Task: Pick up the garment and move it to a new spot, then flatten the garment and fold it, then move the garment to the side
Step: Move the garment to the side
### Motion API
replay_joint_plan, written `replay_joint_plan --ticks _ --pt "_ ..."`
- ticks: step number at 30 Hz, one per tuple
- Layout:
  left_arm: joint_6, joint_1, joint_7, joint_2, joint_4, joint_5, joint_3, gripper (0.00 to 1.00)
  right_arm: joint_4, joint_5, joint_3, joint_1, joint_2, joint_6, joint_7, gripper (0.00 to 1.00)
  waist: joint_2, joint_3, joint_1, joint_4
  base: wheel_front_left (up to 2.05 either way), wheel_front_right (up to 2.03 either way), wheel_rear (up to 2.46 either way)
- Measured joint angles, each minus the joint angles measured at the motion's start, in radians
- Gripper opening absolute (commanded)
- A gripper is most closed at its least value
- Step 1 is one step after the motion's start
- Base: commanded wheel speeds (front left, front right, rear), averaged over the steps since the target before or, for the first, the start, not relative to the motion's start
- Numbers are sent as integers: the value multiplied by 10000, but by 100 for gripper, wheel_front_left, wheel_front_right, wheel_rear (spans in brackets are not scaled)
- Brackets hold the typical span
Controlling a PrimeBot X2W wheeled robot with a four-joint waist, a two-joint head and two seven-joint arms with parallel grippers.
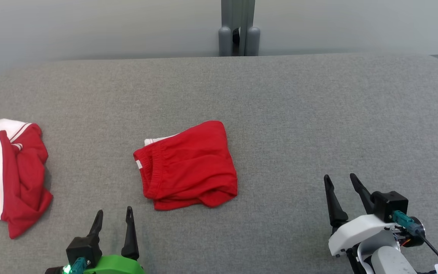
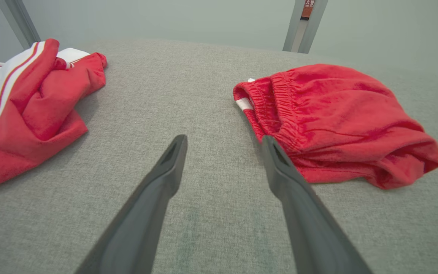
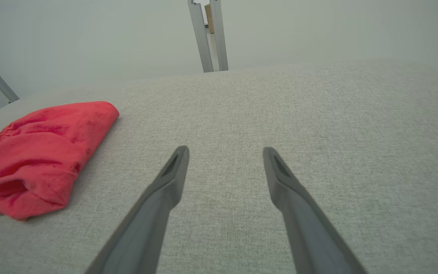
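Lying red shorts (image 1: 187,165), waistband (image 1: 153,167) leftward

I'm looking along my right gripper (image 3: 225,151): both dark fingers are spread wide, with grey fabric surface (image 3: 337,125) showing between them. The red garment (image 3: 40,152) lies folded and rumpled off to the left, well apart from the fingers. A metal post (image 3: 208,36) stands past the far edge.

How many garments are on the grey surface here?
2. Red shorts lie folded near the middle, just ahead of the left pincer. A red-and-white garment is crumpled at the left edge, partly cut off in the head view; more may lie beyond.
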Motion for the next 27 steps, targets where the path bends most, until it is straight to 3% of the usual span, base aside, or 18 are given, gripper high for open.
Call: replay_joint_plan --ticks 6,10,19,27 --pt "10 -118 0 -2 -81 10 -230 100 -73 115 280 -128 0 0 0 100 0 33 0 71 0 0 0" --pt "-40 -546 0 -6 -77 -46 -564 100 290 318 1076 -793 2 0 0 100 0 257 0 366 0 0 0" --pt "-27 -996 0 8 42 -280 -1329 100 2036 1037 2080 -2889 13 0 0 100 0 802 0 1711 0 0 0" --pt "27 -1003 0 12 94 -499 -1561 100 3783 1300 1916 -3650 23 0 0 100 0 1264 1 2965 0 0 0"
